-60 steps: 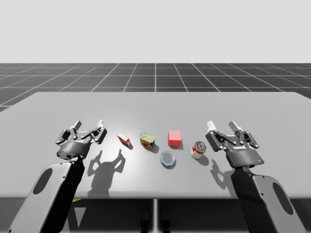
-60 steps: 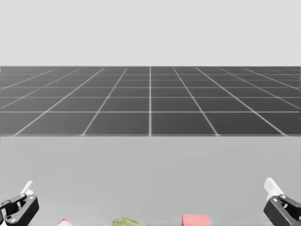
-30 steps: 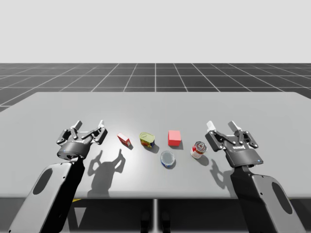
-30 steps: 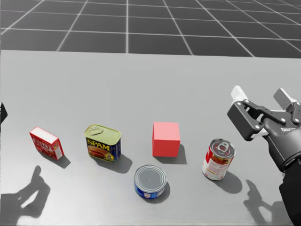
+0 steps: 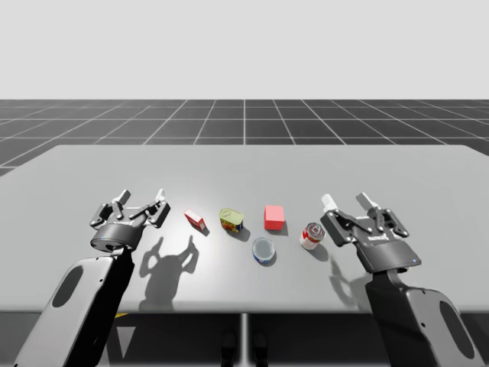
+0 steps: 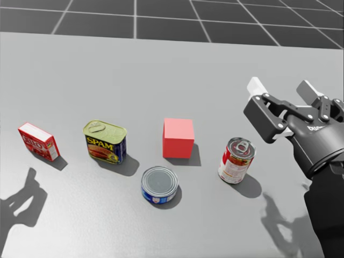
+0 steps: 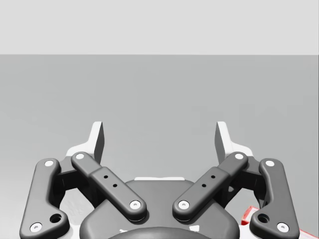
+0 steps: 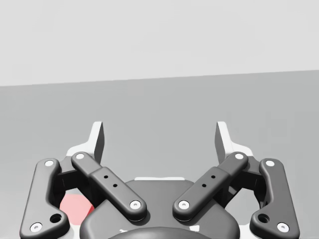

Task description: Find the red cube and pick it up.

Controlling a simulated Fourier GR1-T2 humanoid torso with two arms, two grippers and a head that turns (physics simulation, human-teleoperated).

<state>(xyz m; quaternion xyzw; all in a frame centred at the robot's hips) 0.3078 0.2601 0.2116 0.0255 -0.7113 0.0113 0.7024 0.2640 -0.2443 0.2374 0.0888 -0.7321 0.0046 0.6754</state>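
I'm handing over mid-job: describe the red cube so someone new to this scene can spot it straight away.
On the grey table, a short row of groceries lies across the middle. The red cube stands in it between the green-lidded rectangular tin and the upright red-and-white can, just beyond the flat blue can. It alone is a plain, unprinted, single-colour block.

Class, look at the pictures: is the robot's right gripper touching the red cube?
Apart. The head view shows bare table between the red cube and the open right gripper, which hangs off to the cube's side.
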